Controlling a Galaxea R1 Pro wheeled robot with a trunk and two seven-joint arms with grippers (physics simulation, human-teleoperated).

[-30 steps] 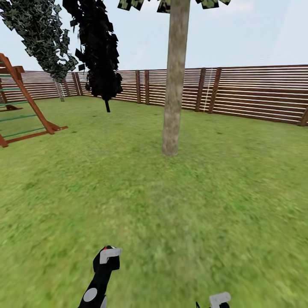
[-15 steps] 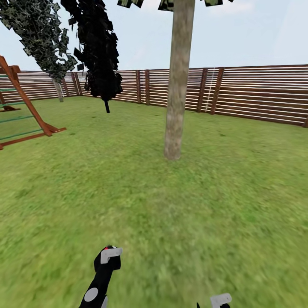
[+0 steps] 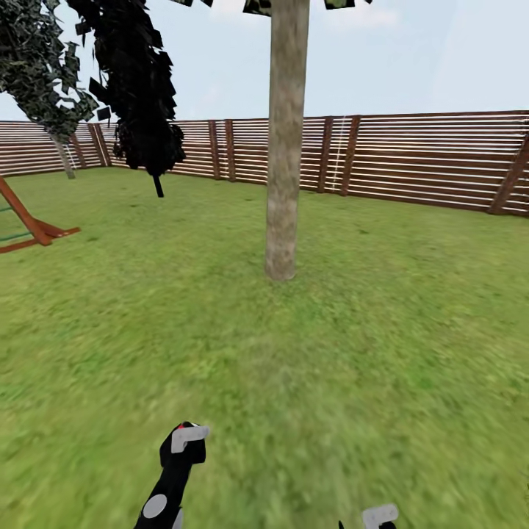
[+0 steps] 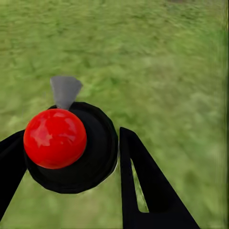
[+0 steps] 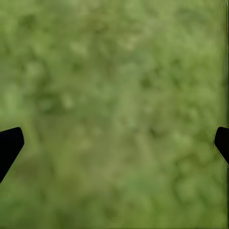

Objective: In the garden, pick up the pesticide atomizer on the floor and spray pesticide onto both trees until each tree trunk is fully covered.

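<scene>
In the left wrist view my left gripper [image 4: 71, 143] is shut on the pesticide atomizer [image 4: 55, 138], a black round body with a red ball cap and a grey nozzle. Low in the head view the same gripper [image 3: 184, 448] hangs over the grass, the red cap [image 3: 181, 427] just peeking out. My right gripper [image 5: 117, 143] is open over bare grass, its tip at the head view's bottom edge [image 3: 376, 516]. One thick grey-brown tree trunk [image 3: 283, 162] rises straight ahead. A second tree [image 3: 65, 158] stands far left by the fence. No white specks show on either trunk.
A brown slat fence [image 3: 426, 158] rings the lawn behind the trunk. An all-black tree [image 3: 139, 103] stands left of the near trunk. A wooden play frame [image 3: 29, 224] sits at the left edge. Open grass [image 3: 294, 367] lies between me and the near trunk.
The whole view has shifted: the near trunk sits a little further left and looks slightly bigger, and the play frame has slid toward the left edge. Both grippers hold as before.
</scene>
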